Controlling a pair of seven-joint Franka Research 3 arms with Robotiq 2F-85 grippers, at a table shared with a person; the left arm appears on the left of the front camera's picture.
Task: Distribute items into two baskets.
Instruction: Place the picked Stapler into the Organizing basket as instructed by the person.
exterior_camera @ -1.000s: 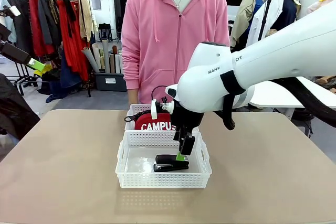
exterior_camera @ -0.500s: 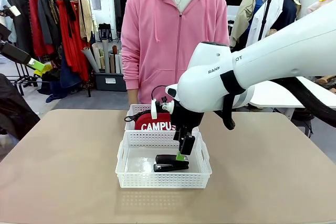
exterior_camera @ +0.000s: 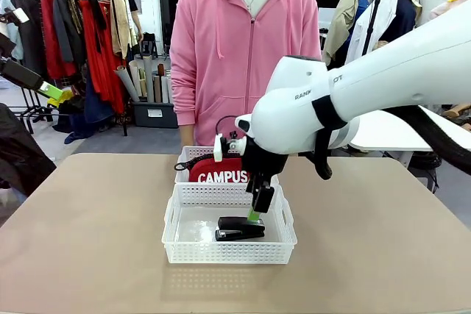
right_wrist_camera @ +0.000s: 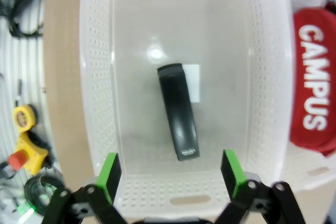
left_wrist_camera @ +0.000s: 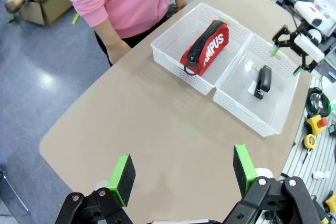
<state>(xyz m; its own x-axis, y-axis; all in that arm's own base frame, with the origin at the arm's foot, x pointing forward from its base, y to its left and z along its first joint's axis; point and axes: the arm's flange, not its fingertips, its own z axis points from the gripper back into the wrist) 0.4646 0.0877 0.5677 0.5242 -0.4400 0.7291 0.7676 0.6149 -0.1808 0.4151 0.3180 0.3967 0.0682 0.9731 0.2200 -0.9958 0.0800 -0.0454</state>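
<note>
In the left wrist view we see the left gripper [left_wrist_camera: 182, 171] high above the near left corner of the table [left_wrist_camera: 147, 129], its jaws spread wide and holding nothing, both green pads [left_wrist_camera: 122, 178] bare.

Going right, we count 2 white baskets, touching each other along their long rims in the middle of the table. The far basket [exterior_camera: 188, 156], near the far edge, carries 1 red pouch [exterior_camera: 221, 172] with white "CAMPUS" letters; its black strap hangs towards the left rim. The near basket [exterior_camera: 180, 244] carries 1 black stapler [exterior_camera: 239, 228], lying flat on the translucent bottom, a little right of the basket's middle.

The right arm [exterior_camera: 383, 79] comes in from the right edge and bends down over the near basket. The right gripper [exterior_camera: 255, 212] points down just above the stapler; its jaws are released and apart, and from its wrist view the stapler lies free between and beyond the 2 pads.

1 person in a pink hoodie [exterior_camera: 243, 42] stands at the far edge, behind the pouch basket. The arm's wrist hides part of the pouch from the front.
</note>
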